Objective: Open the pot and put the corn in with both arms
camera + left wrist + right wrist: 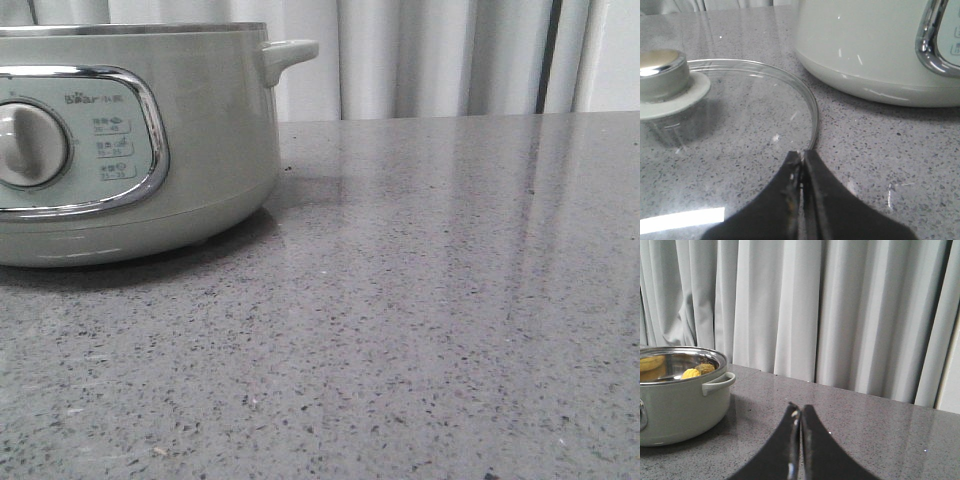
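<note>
The pale grey-green pot stands at the table's far left with no lid on it. In the right wrist view the pot is open, and the yellow corn lies inside against the steel wall. The glass lid lies flat on the table beside the pot, its knob up. My left gripper is shut, with its tips just over the lid's rim and nothing held. My right gripper is shut and empty above the table, to the right of the pot. Neither gripper shows in the front view.
The grey speckled table stretches to the right of the pot. Pale curtains hang behind the table's far edge. The pot's side handle sticks out to the right.
</note>
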Robot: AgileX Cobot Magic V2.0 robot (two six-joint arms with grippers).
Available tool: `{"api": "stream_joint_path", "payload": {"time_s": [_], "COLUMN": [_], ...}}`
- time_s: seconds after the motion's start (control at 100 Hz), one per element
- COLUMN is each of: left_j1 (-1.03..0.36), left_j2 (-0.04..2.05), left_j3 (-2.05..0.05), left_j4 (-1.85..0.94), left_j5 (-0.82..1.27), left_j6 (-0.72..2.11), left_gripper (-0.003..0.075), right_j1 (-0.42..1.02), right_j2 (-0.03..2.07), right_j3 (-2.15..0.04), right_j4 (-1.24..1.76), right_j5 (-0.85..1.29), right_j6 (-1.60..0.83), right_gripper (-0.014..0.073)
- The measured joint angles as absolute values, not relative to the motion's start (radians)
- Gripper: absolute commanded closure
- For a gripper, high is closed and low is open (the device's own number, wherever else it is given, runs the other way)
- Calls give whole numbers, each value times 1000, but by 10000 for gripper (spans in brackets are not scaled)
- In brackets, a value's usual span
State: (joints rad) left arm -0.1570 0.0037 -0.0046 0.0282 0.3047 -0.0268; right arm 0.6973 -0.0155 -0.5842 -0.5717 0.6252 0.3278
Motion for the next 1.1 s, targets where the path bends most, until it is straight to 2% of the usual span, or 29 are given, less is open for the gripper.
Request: {"api": "stream_joint_path", "payload": {"time_s": [0.71, 0.98, 1.1], "left_j1": [-157, -157, -157], "left_j2": [4, 4, 4], "left_j3": [-5, -5, -5], "left_j4": [28, 27, 27], "left_j5": [305, 305, 305], "left_j6": [-29, -29, -29], "left_gripper": [741, 741, 741], "right_j1": [681, 483, 368], "right_j2": [-15, -15, -15], "right_j3": [-551, -377, -240], "right_j4": [-572, -520, -424], "right_j5": [610, 616, 503], "right_j6": [328, 328, 328], "right_gripper": [636, 636, 636]}}
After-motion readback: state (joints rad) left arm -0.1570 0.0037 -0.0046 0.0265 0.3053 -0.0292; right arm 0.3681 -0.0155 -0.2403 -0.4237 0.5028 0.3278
